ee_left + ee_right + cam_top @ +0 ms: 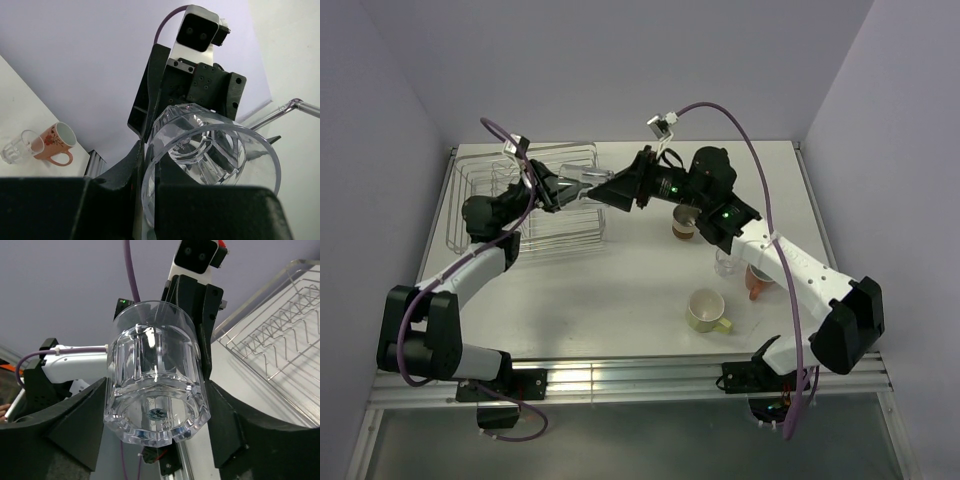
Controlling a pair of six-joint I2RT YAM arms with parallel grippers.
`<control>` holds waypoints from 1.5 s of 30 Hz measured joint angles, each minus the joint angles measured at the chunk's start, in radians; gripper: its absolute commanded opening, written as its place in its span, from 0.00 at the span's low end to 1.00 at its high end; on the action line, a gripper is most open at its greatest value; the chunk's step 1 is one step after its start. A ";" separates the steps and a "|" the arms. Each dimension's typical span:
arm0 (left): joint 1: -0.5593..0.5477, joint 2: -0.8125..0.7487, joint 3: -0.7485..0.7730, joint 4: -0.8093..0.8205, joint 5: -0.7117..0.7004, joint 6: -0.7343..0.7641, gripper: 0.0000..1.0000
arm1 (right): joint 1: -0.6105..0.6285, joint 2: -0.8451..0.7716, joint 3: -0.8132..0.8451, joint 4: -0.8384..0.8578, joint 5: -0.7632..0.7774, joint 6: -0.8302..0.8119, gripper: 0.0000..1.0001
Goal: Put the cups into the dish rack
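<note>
5 cups: held glass (155, 375), 2nd glass (727, 262), brown cup (685, 226), orange mug (757, 282), green mug (706, 310); 1 rack (480, 172); white table (620, 290), lilac walls (620, 60); R gripper (156, 424) clamps held glass; L gripper (556, 189): can't tell.

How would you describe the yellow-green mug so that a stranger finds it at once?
Start at the white table, near its front edge, right of centre. The yellow-green mug stands there alone, the only pale green cup, handle pointing right.
</note>
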 measured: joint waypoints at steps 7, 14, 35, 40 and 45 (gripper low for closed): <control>0.012 0.015 0.000 0.007 -0.001 -0.026 0.20 | -0.003 0.026 0.000 0.042 0.002 0.044 0.16; 0.027 -0.031 0.000 -0.124 -0.024 0.085 0.63 | 0.008 0.045 0.086 -0.087 0.049 0.021 0.01; 0.126 -0.314 0.448 -1.623 -0.825 0.848 0.66 | -0.009 0.560 0.855 -0.676 0.396 -0.248 0.00; 0.126 -0.318 0.484 -1.740 -0.869 0.925 0.67 | -0.008 0.722 0.984 -0.800 0.466 -0.322 0.00; 0.126 -0.327 0.486 -1.801 -0.868 0.978 0.67 | 0.007 0.830 1.025 -0.908 0.529 -0.402 0.00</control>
